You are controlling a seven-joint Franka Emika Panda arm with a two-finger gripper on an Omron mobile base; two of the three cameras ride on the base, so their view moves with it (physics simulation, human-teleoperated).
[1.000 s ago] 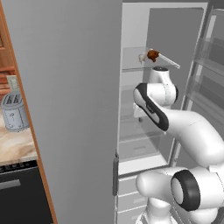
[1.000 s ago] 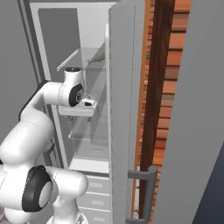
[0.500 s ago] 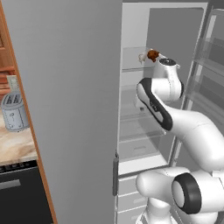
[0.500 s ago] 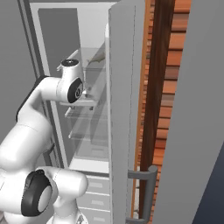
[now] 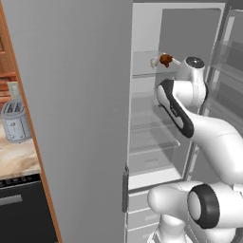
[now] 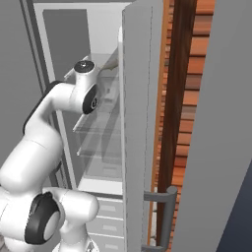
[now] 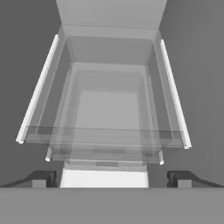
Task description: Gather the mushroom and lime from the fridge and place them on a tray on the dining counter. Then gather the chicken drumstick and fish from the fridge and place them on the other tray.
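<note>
While the fridge [image 5: 176,28] is standing open with its white interior and glass shelves [image 7: 105,135] exposed, I am steering the white arm [image 5: 209,133] up inside it, toward the upper shelf. Resting near that shelf's front edge in the left base view, the chicken drumstick [image 5: 164,60] is lying just beside the arm's topmost joint, a separate whitish item to its left. In the hand view, the gripper [image 7: 111,178] is looking down through the stacked shelves, its jaws spread wide with nothing between them. My judgement: the hand is needing to tilt toward the drumstick, straddle the meaty end, and close slowly, since a careless nudge could be pushing it off the shelf edge.
</note>
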